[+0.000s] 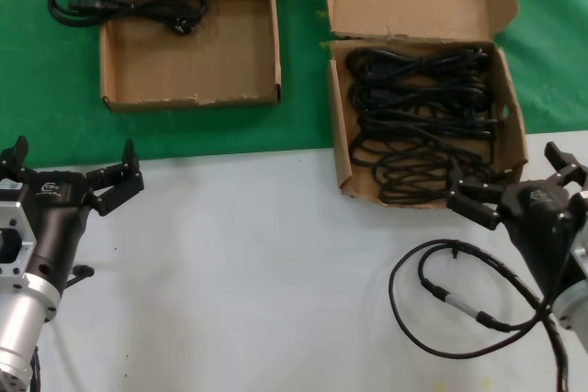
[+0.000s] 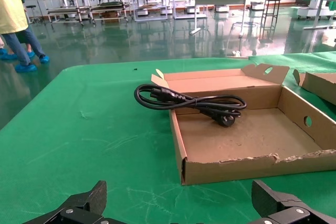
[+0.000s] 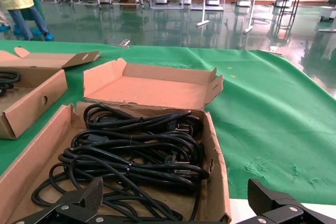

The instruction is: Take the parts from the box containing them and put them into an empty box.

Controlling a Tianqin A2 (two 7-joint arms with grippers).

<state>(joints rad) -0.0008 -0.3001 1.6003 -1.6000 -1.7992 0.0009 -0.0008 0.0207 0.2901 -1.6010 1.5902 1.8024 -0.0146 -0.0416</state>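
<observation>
Fingers of the right gripper (image 1: 470,197) are spread apart and hold nothing, poised at the near edge of the full box (image 1: 336,149), where several black power cords (image 1: 418,126) lie piled. One cord (image 1: 129,4) already drapes over the far left wall of the low box (image 1: 188,98), so a fresh pick seems due, calling for a reach down onto one bundle. At the near left, the left gripper (image 1: 112,183) waits with fingers apart over the white table (image 1: 257,282).

No legible text; small white logo on left pincer (image 1: 108,183) housing unreadable.
</observation>
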